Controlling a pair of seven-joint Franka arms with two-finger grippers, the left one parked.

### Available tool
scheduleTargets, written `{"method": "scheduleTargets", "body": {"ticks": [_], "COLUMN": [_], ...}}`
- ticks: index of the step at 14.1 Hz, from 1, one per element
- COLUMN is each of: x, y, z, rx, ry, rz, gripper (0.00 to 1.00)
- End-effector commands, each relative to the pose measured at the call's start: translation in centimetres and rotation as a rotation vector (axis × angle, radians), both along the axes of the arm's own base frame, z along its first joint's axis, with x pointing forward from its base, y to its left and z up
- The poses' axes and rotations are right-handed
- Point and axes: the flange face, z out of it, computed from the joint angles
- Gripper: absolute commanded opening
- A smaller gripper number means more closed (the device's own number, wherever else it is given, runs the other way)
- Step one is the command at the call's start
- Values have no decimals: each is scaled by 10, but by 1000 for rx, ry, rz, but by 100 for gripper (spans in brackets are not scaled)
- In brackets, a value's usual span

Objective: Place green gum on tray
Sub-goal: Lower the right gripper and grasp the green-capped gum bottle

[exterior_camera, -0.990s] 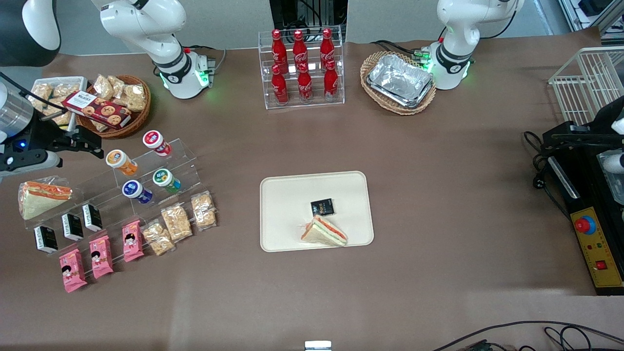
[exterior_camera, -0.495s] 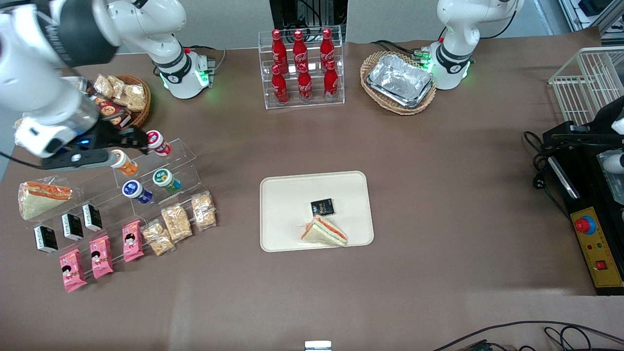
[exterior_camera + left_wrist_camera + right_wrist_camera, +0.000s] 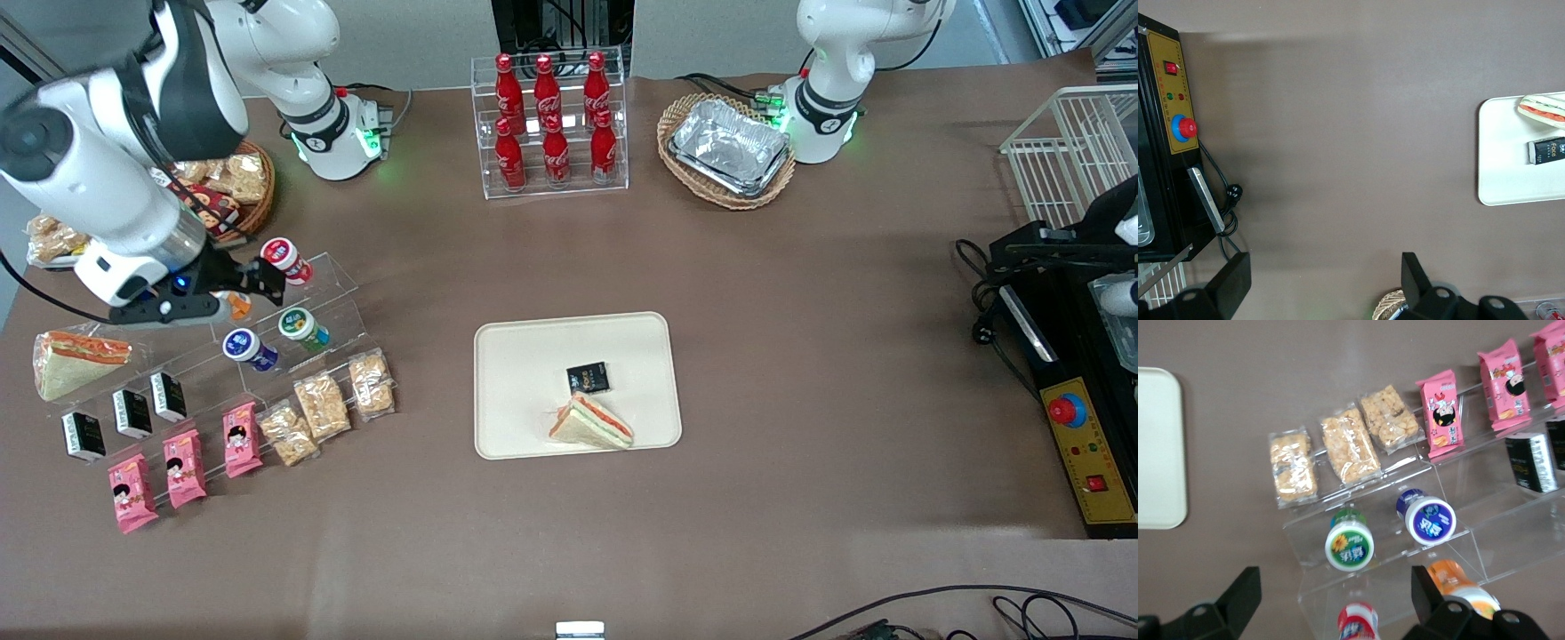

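So the right arm's black two-finger gripper [image 3: 258, 277] is hovering over the clear acrylic stepped rack [image 3: 333, 298] near the working arm's end of the table, with its fingers [image 3: 1238, 593] spread wide apart and nothing between them. It's sitting above the rack's upper steps, close to the red-bodied bottle with a white lid [image 3: 285, 260] and right over the orange-bodied bottle [image 3: 236, 305], which is mostly covered by it in the front view.

The green gum, a small round bottle with a green body and a white lid with a green label [image 3: 304, 328], lies on a middle step of the rack, a bit nearer the front camera than the gripper. Just beside it on the same step is the blue-bodied bottle with a white lid [image 3: 249, 348]. From the wrist camera you can see both lids facing up, green gum [image 3: 1349, 543] and blue [image 3: 1427, 517], apart from each other.

On the steps nearer the front edge of the table there are three clear packs of golden crunchy snacks [image 3: 324, 405] and three pink snack packets [image 3: 182, 468].

The big flat cream plastic tray with rounded corners [image 3: 524, 373] sits around the middle of the table, well apart from the rack. It's got a wrapped triangular sandwich [image 3: 590, 422] and a small black packet [image 3: 588, 378] on it.
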Motion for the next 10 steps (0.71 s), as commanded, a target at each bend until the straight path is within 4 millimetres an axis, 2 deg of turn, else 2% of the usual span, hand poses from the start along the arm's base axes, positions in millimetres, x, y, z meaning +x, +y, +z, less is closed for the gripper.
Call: {"method": "scheduleTargets", "body": {"ticks": [1, 3, 5, 10], "x": [-3, -1, -3, -12], "y": [-6, -7, -8, -12], "z": [-75, -105, -128, -151], "rx": [11, 10, 11, 11], "ry": [-1, 20, 28, 36], "rz": [-5, -6, -8, -14], "gripper": [100, 100, 99, 99]}}
